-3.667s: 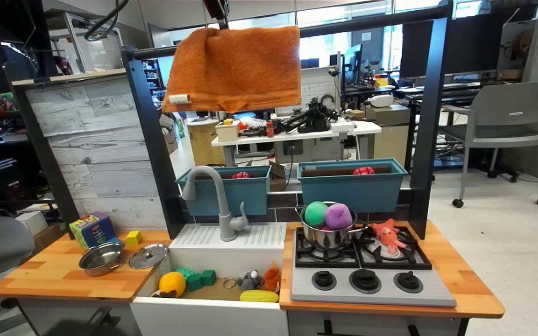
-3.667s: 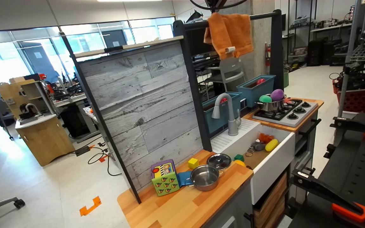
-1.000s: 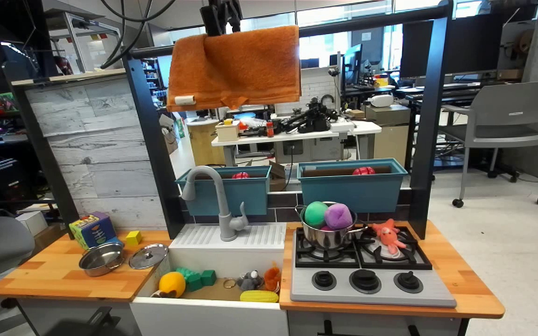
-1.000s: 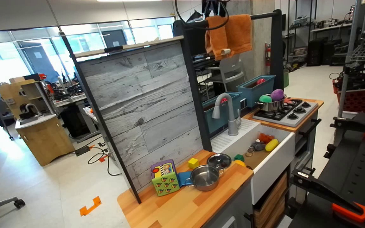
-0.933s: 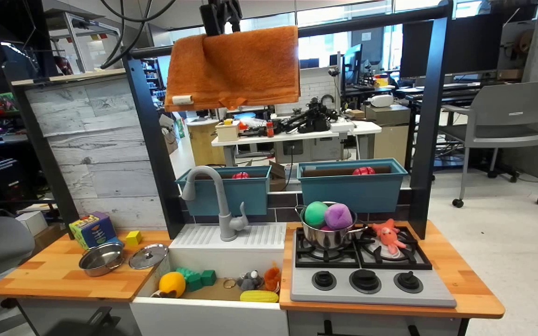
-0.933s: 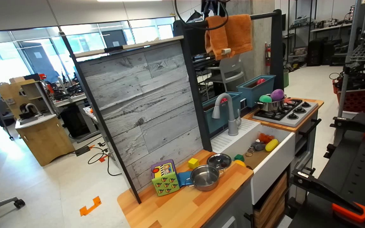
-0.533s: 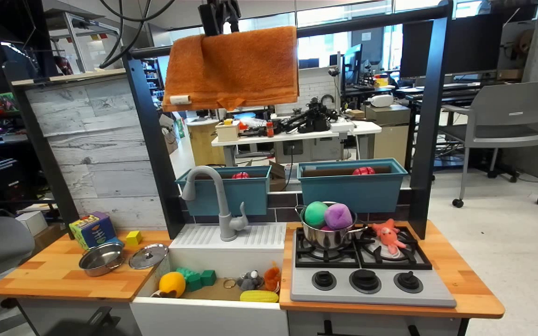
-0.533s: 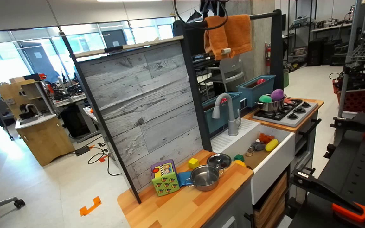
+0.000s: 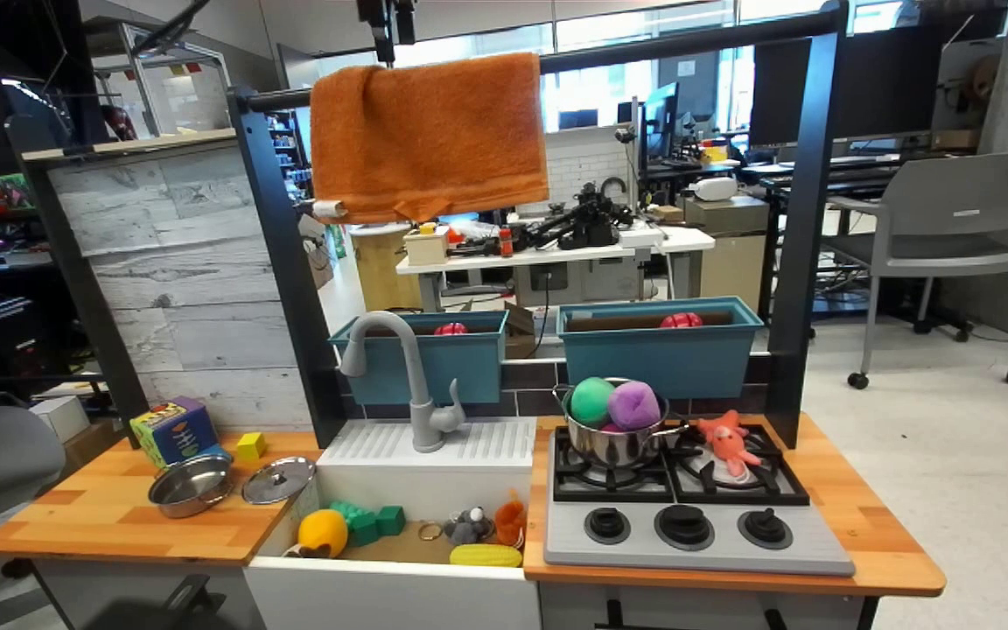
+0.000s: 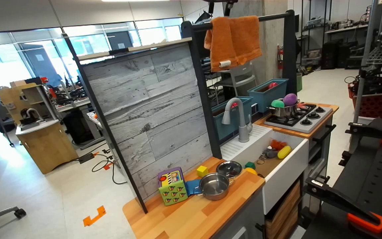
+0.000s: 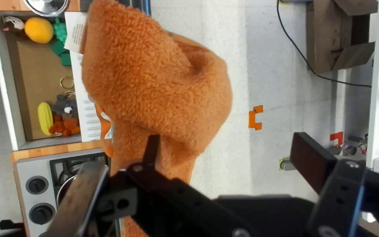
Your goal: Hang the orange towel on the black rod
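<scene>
Wooden counter (image 9: 93,527), two sections, white sink (image 9: 390,597) between. On wood: metal pan (image 9: 190,487), lid (image 9: 279,480) just beside it, yellow block (image 9: 250,446) near lid, patterned box (image 9: 174,430), blue piece (image 10: 192,187) showing between box and pan. Across the sink: gray stove (image 9: 644,553), also straight on wood.

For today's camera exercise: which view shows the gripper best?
The wrist view: the gripper sits large in the foreground, fingers spread apart. Both exterior views show it smaller, cut off by the picture's top edge.

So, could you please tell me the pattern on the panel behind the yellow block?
The panel has a pale grey wood-plank pattern, clearest in an exterior view.
</scene>
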`<act>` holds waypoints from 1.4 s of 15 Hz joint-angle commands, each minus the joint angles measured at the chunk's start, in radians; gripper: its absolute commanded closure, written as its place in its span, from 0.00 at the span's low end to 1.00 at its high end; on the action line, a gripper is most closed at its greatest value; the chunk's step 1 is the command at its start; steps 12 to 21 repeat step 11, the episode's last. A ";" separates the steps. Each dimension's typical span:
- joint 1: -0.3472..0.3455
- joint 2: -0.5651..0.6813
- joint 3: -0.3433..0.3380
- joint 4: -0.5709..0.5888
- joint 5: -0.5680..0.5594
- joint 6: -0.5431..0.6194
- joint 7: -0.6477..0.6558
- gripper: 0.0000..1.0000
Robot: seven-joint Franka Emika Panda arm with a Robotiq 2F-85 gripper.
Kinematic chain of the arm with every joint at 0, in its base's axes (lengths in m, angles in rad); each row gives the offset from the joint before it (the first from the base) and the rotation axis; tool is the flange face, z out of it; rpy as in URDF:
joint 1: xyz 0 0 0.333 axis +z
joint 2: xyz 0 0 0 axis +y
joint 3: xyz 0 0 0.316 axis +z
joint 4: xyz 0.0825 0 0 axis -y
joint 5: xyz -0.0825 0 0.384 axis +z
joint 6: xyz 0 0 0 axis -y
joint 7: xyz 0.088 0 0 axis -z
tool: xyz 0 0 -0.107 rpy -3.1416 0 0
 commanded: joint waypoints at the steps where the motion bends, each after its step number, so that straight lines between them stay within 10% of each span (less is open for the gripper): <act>1: -0.025 -0.038 0.026 -0.016 0.037 -0.042 -0.042 0.00; 21: -0.016 -0.024 0.015 0.010 0.045 -0.090 -0.088 0.00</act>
